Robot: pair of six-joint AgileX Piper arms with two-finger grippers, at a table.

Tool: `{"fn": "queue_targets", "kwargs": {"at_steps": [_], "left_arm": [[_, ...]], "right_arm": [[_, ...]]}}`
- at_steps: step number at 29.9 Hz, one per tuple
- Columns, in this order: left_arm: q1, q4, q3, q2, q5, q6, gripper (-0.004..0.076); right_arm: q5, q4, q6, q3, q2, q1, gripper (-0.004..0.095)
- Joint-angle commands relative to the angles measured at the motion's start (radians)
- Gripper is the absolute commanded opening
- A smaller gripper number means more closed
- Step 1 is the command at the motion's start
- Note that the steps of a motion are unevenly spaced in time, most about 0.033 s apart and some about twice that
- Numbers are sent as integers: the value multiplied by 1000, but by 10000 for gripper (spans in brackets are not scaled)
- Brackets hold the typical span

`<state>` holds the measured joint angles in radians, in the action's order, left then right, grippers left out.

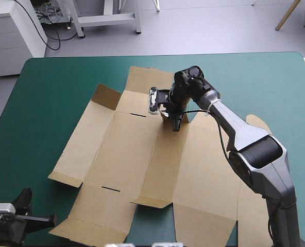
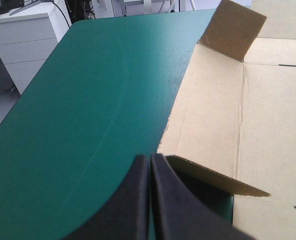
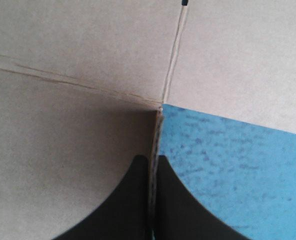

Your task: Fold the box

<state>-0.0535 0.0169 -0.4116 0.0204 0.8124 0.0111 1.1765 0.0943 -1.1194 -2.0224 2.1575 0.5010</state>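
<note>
While the box (image 1: pixel 142 154) lies spread flat over the middle of the desk (image 1: pixel 291 56), the teal-green cover (image 1: pixel 44 103) is bare in a wide strip down the left of the high view and across its upper right. The sheet's far edge stops just short of the desk's far edge, and its lower panels run out of the bottom of the frame. A small flap (image 1: pixel 106 96) stands raised at the sheet's upper left.

The right fingers (image 3: pixel 143 167) are all but closed on an upright edge of the board, pinched between them at the upper middle of the sheet. That edge runs ahead of them to a meeting of creases, with bare cover on one side.

The left fingers (image 2: pixel 145 162) sit at the bottom left of the high view, pressed together into one point and gripping nothing. They are over bare cover, just off the box's left panel, and a second raised flap (image 2: pixel 213 177) is close beside them.
</note>
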Motion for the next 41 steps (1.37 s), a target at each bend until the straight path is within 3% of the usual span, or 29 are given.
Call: {"fn": "queue_targets", "kwargs": {"at_steps": [1, 16, 19, 23, 28, 31, 37, 41], "left_arm": [[0, -2, -18, 10, -79, -3, -10], [0, -2, -18, 10, -79, -3, -10], [0, -2, -18, 10, -79, -3, -10], [0, -2, -18, 10, -79, -3, -10], [0, -2, -18, 10, -79, -3, -10], [0, -2, -18, 10, -79, -3, -10], [0, -2, -18, 10, -79, -3, -10], [0, -2, -18, 10, -79, -3, -10]], "right_arm": [[-45, 45, -100, -34, -66, 26, -19], [-154, 67, -121, -34, -41, 84, -19], [-154, 67, -116, -34, -39, 84, 27], [-154, 65, -104, -40, -39, 84, 292], [-145, 55, 24, -110, -39, 84, 812], [-102, 20, 77, -183, -39, 84, 927], [28, -53, 245, -303, -39, 84, 909], [28, -62, 407, -318, -48, 84, 732]]}}
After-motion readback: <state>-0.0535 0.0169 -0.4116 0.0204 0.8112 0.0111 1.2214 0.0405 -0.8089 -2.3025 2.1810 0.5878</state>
